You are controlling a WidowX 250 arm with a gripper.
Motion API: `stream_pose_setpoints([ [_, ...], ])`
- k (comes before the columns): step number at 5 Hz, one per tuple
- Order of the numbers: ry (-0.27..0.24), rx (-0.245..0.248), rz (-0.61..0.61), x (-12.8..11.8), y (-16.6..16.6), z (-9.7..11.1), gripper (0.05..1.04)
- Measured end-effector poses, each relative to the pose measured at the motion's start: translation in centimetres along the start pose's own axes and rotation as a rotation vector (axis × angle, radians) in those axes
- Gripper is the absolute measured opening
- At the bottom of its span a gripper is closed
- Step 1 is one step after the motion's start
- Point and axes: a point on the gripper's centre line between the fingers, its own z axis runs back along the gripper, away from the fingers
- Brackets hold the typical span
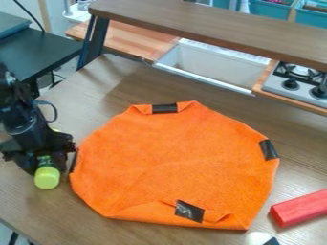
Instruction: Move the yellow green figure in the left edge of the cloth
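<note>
Arm (22,115) in from the left side, black, hanging down at a slant left of the orange cloth (172,162). Gripper (47,167) low, beside the cloth's left edge, pointing downward. Fingers parted by the figure's width, one on each side, closed on the yellow-green figure (47,178). Figure just outside the cloth's left edge, its smooth, rounded, bright end toward the camera; dark markings above that. Cloth matte, soft-napped, roughly rounded with blunt corners, lower edge folded over; dark patches at its rim, the lower one (190,211) shiny and creased. Red block (300,208) right of the cloth's lower corner: long, straight-sided, flat-faced. Tabletop (131,86) under the cloth brown, wood-grained.
</note>
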Motion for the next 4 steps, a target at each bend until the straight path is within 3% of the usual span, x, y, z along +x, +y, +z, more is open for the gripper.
stream_pose_setpoints([
  [2,-0.002,-0.047,0.003,1.0,-2.5,2.4,0.621],
  [4,0.012,-0.065,-0.003,1.6,-6.1,2.6,0.621],
])
